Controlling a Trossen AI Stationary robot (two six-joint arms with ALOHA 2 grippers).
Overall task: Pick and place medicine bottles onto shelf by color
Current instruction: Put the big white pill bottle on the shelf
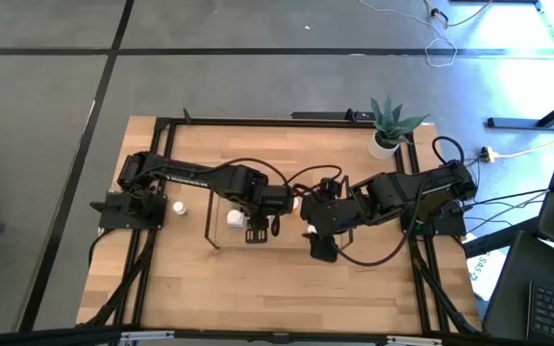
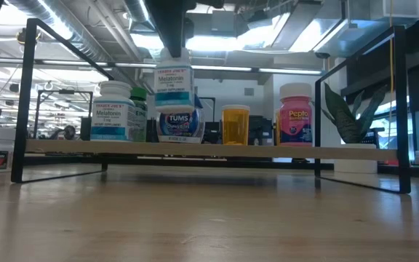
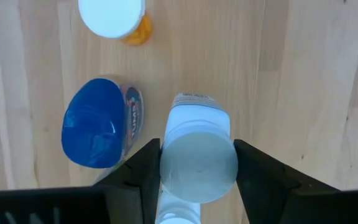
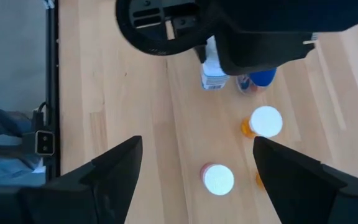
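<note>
My left gripper [image 3: 197, 168] hangs over the shelf [image 2: 217, 149], shut on a white-capped Melatonin bottle [image 2: 173, 81]. Under it on the shelf board stand a blue-capped Tums bottle [image 2: 179, 124], a second white Melatonin bottle [image 2: 113, 110], a green-capped bottle [image 2: 139, 109], an orange bottle [image 2: 235, 125] and a pink Pepto bottle [image 2: 295, 113], each on its base. My right gripper [image 4: 197, 142] hovers open, high above the orange bottle [image 4: 266, 121] and the pink one [image 4: 218, 178], touching nothing. My left gripper pinches the Melatonin bottle's upper end, at the white cap [image 3: 197, 163], between its two fingers [image 3: 143, 171], one on each side. The fingers come from above, pointing steeply down. The bottle hangs nearly upright below them, clear of the shelf board and above the Tums bottle [image 3: 95, 132].
A white-capped bottle [image 1: 178, 207] stands on the table left of the shelf. A potted plant [image 1: 388, 125] sits at the far right corner. A black frame [image 1: 258, 122] edges the table. Open wood lies toward the near edge.
</note>
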